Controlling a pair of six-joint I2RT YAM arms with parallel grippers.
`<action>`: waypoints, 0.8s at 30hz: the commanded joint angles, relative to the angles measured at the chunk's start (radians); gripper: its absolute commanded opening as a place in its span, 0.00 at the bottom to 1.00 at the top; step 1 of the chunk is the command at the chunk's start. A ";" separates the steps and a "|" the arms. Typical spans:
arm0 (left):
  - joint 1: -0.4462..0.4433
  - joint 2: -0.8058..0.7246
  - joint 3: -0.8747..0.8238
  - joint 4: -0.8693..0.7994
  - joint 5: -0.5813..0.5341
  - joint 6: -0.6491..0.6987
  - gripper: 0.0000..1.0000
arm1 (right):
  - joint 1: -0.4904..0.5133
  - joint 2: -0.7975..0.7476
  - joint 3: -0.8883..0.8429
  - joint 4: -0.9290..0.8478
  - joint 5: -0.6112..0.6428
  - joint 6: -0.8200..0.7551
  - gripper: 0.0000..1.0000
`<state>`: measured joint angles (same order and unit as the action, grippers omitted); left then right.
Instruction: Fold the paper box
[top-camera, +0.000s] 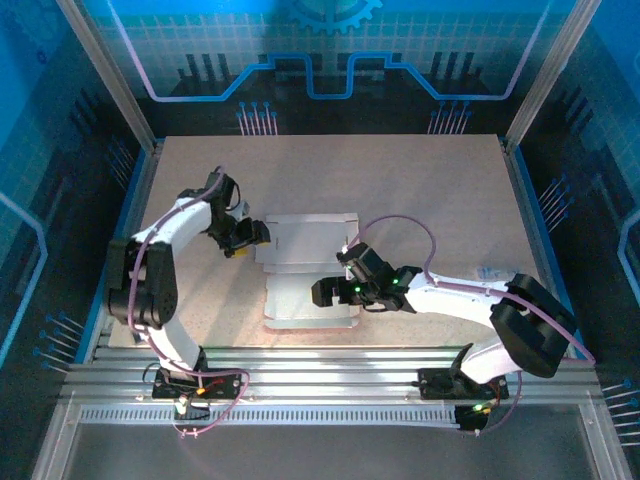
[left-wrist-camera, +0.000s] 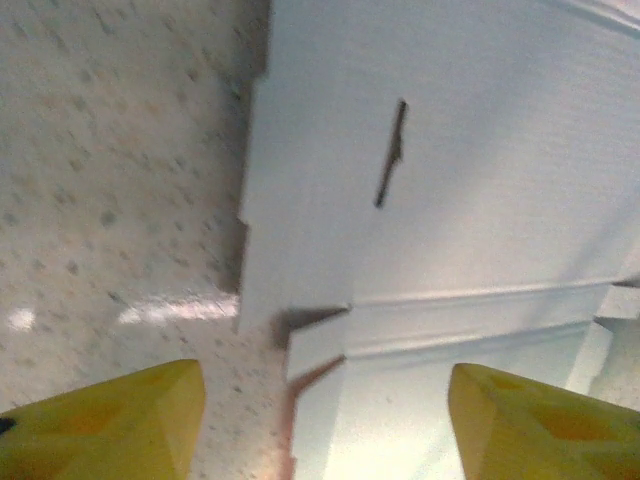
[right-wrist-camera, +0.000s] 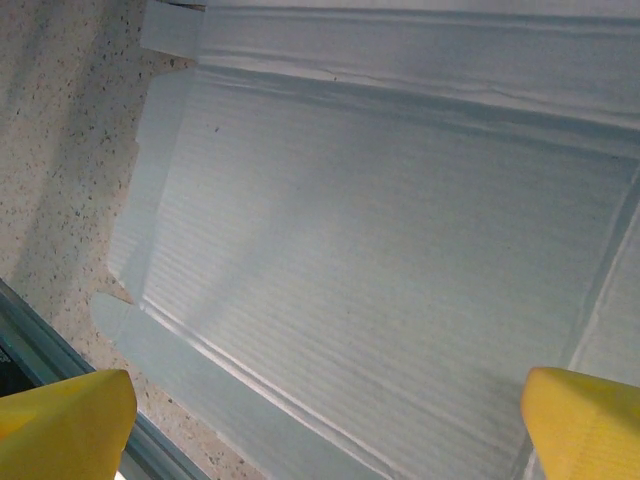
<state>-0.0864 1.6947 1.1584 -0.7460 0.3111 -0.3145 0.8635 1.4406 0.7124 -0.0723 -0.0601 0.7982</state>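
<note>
Up close, slit (left-wrist-camera: 390, 155) in paper box (left-wrist-camera: 480, 220).

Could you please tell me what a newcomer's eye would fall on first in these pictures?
The paper box lies as a flat, unfolded sheet, whitish face up, in the middle of the speckled table, its creases and flaps showing. The left gripper hangs at the sheet's left edge and the right gripper over its near half. Both have their yellow fingers spread open and hold nothing.
</note>
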 joint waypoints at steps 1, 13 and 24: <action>-0.065 -0.087 -0.072 0.051 0.006 -0.072 0.69 | 0.000 0.002 -0.018 -0.028 -0.009 -0.027 1.00; -0.172 -0.069 -0.165 0.123 -0.123 -0.121 0.70 | 0.003 0.029 -0.082 0.038 -0.028 0.002 1.00; -0.215 -0.009 -0.170 0.180 -0.175 -0.132 0.70 | 0.006 0.034 -0.106 0.054 -0.026 0.008 1.00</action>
<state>-0.2916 1.6688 0.9981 -0.5758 0.1768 -0.4271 0.8639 1.4639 0.6270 -0.0143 -0.0822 0.7925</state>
